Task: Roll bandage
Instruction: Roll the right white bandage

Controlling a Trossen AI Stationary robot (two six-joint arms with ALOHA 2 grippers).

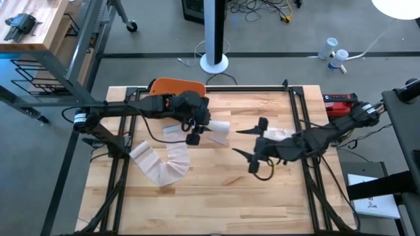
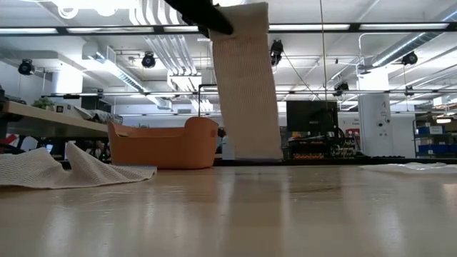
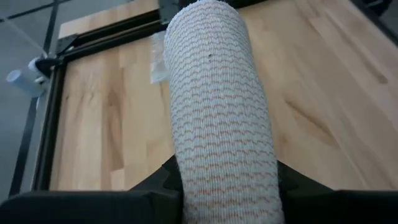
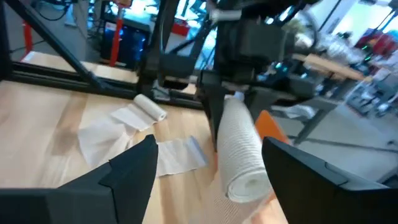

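Observation:
My left gripper (image 1: 195, 131) is above the table's middle, shut on a rolled white bandage (image 1: 215, 130). The roll (image 3: 217, 106) reaches out past the fingers and slants downward (image 2: 246, 86). My right gripper (image 1: 248, 145) stands open a short way to the right of the roll, pointing at it, with nothing between its fingers (image 4: 208, 146). A second, partly unrolled bandage (image 1: 161, 165) lies flat on the table near the left, its rolled end (image 4: 149, 109) resting on the wood. My left gripper pinches the roll between its two fingers (image 3: 155, 183) at the roll's near end (image 3: 230, 186), one finger on each side. The fingers come from above, slanting down, and lie along the roll. The free end (image 2: 253, 150) hangs low; whether it touches the table, I cannot tell.
An orange basket (image 1: 177, 86) stands at the far edge behind the left arm. A flat part of the second bandage lies under the left gripper. White packaging (image 1: 281, 134) lies under the right arm. Black rails (image 1: 298, 111) frame the wooden top.

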